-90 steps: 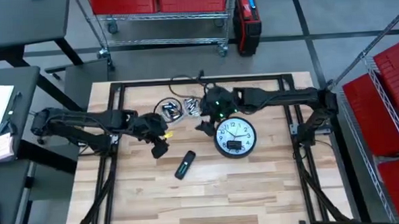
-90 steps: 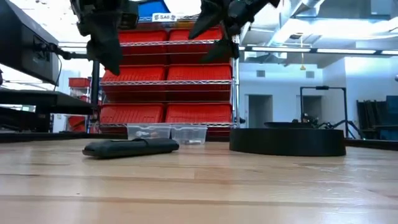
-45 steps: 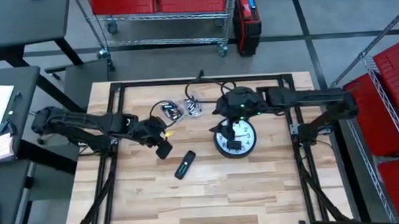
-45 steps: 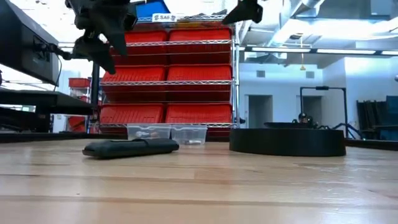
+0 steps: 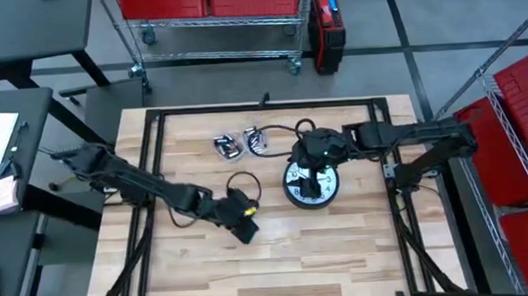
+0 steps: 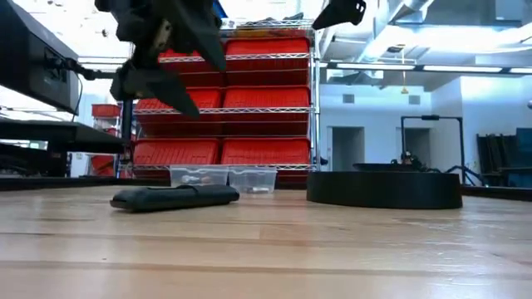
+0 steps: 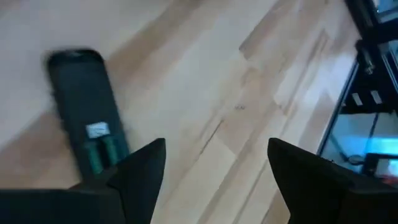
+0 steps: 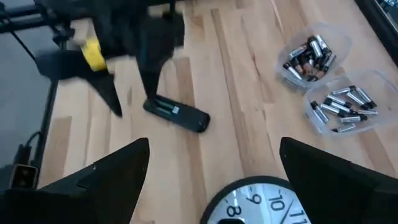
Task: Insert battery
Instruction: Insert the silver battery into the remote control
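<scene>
Two arms reach over the wooden surface, and the largest thing on it is the round clock lying face up right of centre, with the right pincer hovering above its far edge, fingers spread apart and empty. Left of the clock lies the black remote, cover off, green showing in its empty bay; the left pincer hangs just over it, fingers apart and holding nothing. Smaller again are two clear trays of loose batteries at the far side, well apart from the remote. No battery is in hand, so the step in hand looks like positioning: a cell must first come from a tray. To seat it well, I would match polarity, enter at a slant, then press it flat.
</scene>
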Robot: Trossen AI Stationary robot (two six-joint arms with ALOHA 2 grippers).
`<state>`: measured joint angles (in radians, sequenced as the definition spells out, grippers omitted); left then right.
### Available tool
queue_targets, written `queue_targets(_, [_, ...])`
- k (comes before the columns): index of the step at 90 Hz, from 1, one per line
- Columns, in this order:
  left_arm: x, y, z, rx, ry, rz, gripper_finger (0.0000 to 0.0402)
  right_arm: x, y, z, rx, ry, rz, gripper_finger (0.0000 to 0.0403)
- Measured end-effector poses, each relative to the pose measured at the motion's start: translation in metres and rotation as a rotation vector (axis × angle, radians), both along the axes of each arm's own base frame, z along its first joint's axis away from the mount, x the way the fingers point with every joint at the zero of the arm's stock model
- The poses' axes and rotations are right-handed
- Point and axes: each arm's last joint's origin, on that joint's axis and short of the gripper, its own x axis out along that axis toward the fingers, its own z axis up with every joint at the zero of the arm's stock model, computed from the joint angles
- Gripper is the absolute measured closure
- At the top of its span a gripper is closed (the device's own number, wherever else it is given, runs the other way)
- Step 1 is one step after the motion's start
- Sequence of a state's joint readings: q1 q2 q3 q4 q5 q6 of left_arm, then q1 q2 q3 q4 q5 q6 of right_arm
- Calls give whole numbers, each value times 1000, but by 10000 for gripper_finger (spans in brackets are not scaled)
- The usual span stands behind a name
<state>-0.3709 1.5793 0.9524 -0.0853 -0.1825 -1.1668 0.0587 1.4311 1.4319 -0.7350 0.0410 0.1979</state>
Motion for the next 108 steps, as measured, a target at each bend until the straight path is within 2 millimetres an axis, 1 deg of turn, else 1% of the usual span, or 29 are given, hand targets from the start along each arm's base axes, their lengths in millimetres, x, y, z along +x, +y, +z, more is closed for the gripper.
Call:
queue_targets(14, [7, -12, -30, -26, 81, 1, 139, 0, 0, 0, 0, 0, 0, 55])
queue_targets(27, [8, -19, -48, -49, 158, -40, 139, 0, 0, 0, 2, 6, -2, 55])
queue_targets(44, [-4, -22, -54, -22, 278, -78, 139, -2, 1, -2, 1, 24, 1, 55])
queue_targets(55, [-13, -21, -53, 16, 351, -112, 140, -2, 2, -2, -1, 24, 1, 55])
queue_targets(61, [-14, -21, -54, 37, 361, -128, 140, -2, 2, -2, -1, 26, 1, 55])
queue_targets(76, [-14, -12, -52, 92, 369, -148, 140, -2, 2, -2, -3, 25, -1, 55])
queue_targets(86, [-18, -10, -45, 112, 363, -166, 140, -2, 2, -2, -2, 26, -3, 55])
queue_targets(93, [-22, -8, -32, 99, 340, -180, 139, -2, 2, -2, -2, 28, -3, 55])
queue_targets(108, [-44, -1, 8, 47, 281, -168, 139, -1, 2, -3, -3, 32, -4, 55])
